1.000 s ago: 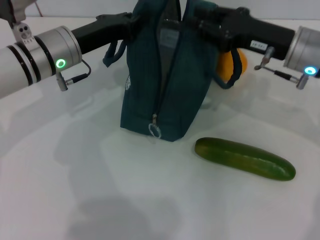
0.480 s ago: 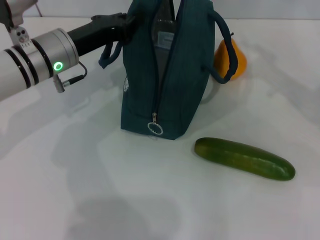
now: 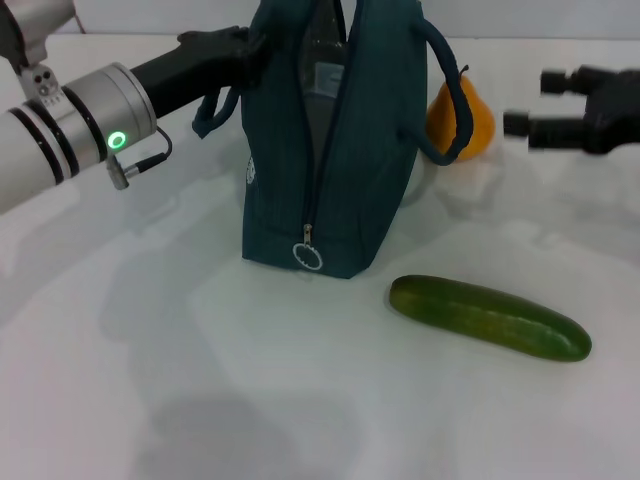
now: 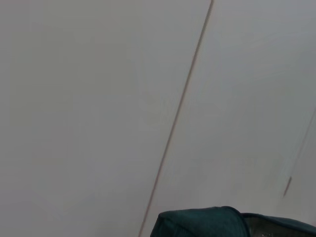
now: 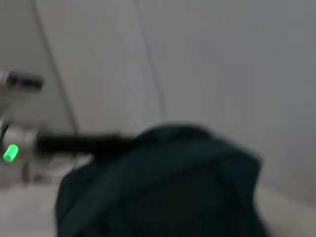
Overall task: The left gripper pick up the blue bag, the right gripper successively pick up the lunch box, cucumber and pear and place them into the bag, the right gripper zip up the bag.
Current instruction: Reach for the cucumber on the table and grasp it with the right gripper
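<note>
Left gripper (image 3: 225, 48), black claw on silver wrist, gripping upper edge of tall dark teal fabric bag (image 3: 335, 150), holding it upright, mouth gaping. Right gripper (image 3: 545, 105), all-black claw, hovering beside bag, fingers spread, carrying nothing. Long glossy green cucumber (image 3: 488, 317) lying on white table (image 3: 150, 380) near bag's front; yellow-orange pear (image 3: 460, 115) sitting behind bag. Lunch box not showing.

Risk: cucumber rolling off under off-centre pinch; bag sagging if left hold is slipping.

Change: right gripper, absent half second ago, now entering from right.
</note>
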### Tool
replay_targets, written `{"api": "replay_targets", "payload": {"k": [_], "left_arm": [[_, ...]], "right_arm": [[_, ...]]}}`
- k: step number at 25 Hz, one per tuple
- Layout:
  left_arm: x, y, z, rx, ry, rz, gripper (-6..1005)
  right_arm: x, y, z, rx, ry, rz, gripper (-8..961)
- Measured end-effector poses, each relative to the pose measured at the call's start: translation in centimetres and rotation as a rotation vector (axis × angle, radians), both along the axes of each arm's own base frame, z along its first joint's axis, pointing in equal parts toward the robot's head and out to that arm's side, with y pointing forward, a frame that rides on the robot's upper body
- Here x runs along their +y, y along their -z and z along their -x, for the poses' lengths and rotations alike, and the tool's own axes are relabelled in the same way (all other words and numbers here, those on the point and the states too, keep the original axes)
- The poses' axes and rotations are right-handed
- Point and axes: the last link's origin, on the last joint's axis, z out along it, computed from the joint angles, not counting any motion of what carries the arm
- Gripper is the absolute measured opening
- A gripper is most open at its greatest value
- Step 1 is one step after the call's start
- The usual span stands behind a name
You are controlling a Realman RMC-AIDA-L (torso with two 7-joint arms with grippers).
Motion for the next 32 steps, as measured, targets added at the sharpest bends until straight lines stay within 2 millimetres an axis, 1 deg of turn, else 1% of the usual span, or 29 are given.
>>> {"api": "replay_targets", "payload": {"k": [3, 6, 12, 16, 20, 25, 32], "left_arm": [[0.0, 0.1, 0.1, 0.002, 0.002, -0.009, 44], [-0.1, 0.1, 0.2, 0.009, 0.006, -0.013, 44], [-0.1, 0.2, 0.1, 0.025, 0.020, -0.021, 43], [0.0, 0.2, 0.3, 0.037, 0.016, -0.028, 43], [0.2, 0.2, 0.2, 0.050, 0.022, -0.036, 44], [0.1, 0.3, 0.2, 0.054, 0.025, -0.038, 44], [0.2, 0.2, 0.2, 0.053, 0.023, -0.043, 44]], "right_arm": [[-0.7, 0.4, 1.6, -0.142, -0.035, 0.109, 774], [-1.3, 0.9, 2.8, -0.279, -0.033, 0.202, 895], [-2.1, 2.2, 4.8, -0.449, -0.044, 0.288, 882], [-1.6, 3.3, 5.6, -0.555, -0.039, 0.306, 875], [-1.4, 4.8, 6.3, -0.649, -0.044, 0.341, 868], [-1.2, 6.4, 7.0, -0.685, -0.079, 0.361, 860], [-1.3, 7.3, 7.6, -0.688, -0.087, 0.378, 848]]}}
